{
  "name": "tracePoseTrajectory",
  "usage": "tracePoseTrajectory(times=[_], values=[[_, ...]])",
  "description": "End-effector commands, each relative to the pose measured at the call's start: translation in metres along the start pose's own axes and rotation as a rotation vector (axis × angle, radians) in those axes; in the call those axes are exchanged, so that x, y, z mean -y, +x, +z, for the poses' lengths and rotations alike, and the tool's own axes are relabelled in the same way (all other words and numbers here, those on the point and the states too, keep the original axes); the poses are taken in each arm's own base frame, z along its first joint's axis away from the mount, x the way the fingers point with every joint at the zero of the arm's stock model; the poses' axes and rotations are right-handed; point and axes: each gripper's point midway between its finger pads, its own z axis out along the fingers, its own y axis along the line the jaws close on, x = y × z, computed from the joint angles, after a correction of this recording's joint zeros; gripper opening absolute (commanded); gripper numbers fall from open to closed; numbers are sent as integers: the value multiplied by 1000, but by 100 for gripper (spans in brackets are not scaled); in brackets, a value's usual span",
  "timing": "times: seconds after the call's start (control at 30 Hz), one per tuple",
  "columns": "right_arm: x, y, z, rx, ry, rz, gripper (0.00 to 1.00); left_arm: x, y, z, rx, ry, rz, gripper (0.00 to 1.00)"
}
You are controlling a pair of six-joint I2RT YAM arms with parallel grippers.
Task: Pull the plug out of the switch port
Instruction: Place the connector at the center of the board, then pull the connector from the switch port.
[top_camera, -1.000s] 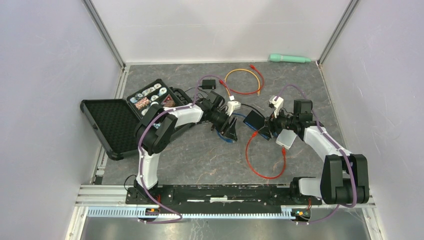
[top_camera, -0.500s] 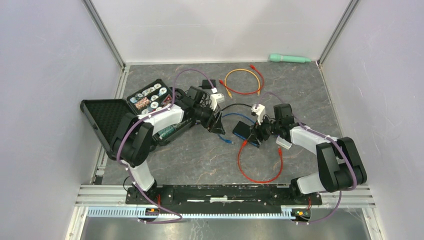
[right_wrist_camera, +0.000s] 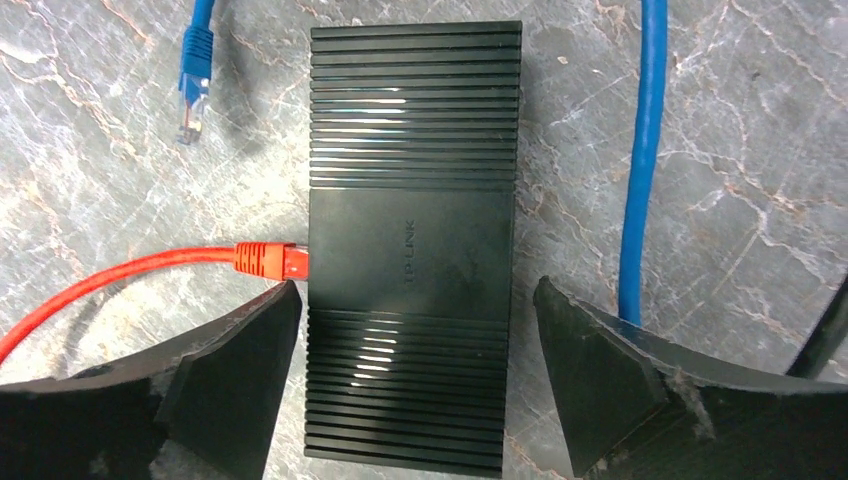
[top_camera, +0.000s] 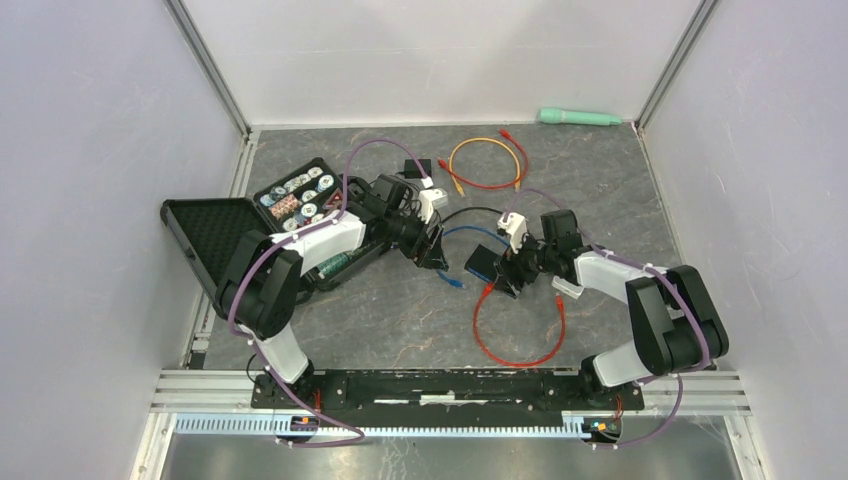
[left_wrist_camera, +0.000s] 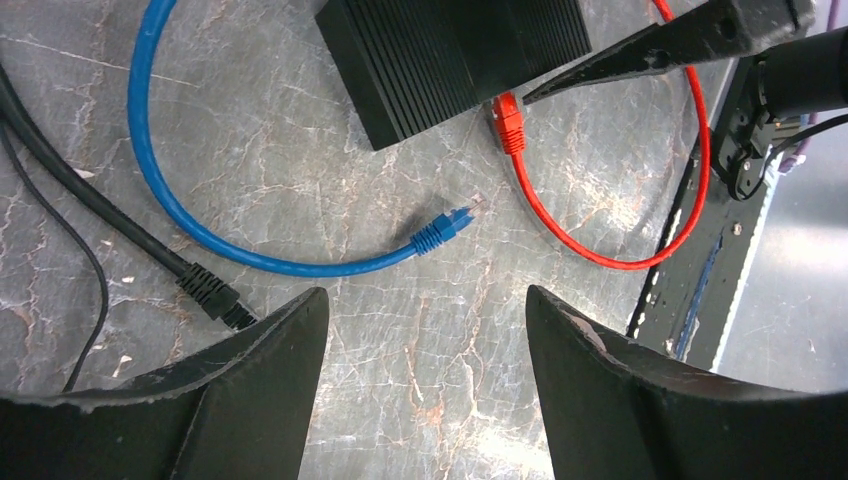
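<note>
Red plug (right_wrist_camera: 268,260) sits in the side port of the black switch (right_wrist_camera: 412,250), just beside one fingertip of the right gripper (right_wrist_camera: 415,292); that gripper is spread wide astride the switch body. Spread and empty too, the left gripper (left_wrist_camera: 425,296) hovers over a loose blue plug (left_wrist_camera: 440,228); the red plug lies beyond its fingertips. Recommended: clamp the switch clear of the plug; pinch the plug by its boot; draw it straight out along the port axis.
</note>
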Motion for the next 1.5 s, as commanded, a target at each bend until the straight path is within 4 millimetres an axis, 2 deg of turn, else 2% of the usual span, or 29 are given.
tracePoseTrajectory(times=[0.0,0.4,0.63,0.77,1.0,1.2,1.33,1.4,1.47], values=[[6,-14,-11,11,38,-85,98,-5,-5,1,17,-24,33,79],[3,9,-23,-74,64,-140,98,-8,-3,5,24,-30,17,78],[9,-12,-43,-15,151,-209,98,-12,-7,4,29,-52,26,78],[10,-9,-49,-33,169,-234,98,-18,-8,4,24,-82,29,78],[23,-22,-76,-65,281,-304,98,-42,-22,-10,52,-251,116,79],[42,-44,-112,-28,480,-374,98,-67,-35,-28,87,-430,167,80],[52,-55,-132,64,634,-358,98,-70,-44,-41,136,-499,183,85],[48,-50,-128,68,616,-344,98,-71,-48,-46,153,-522,170,98],[42,-44,-117,58,556,-310,98,-73,-50,-51,166,-535,125,100]])
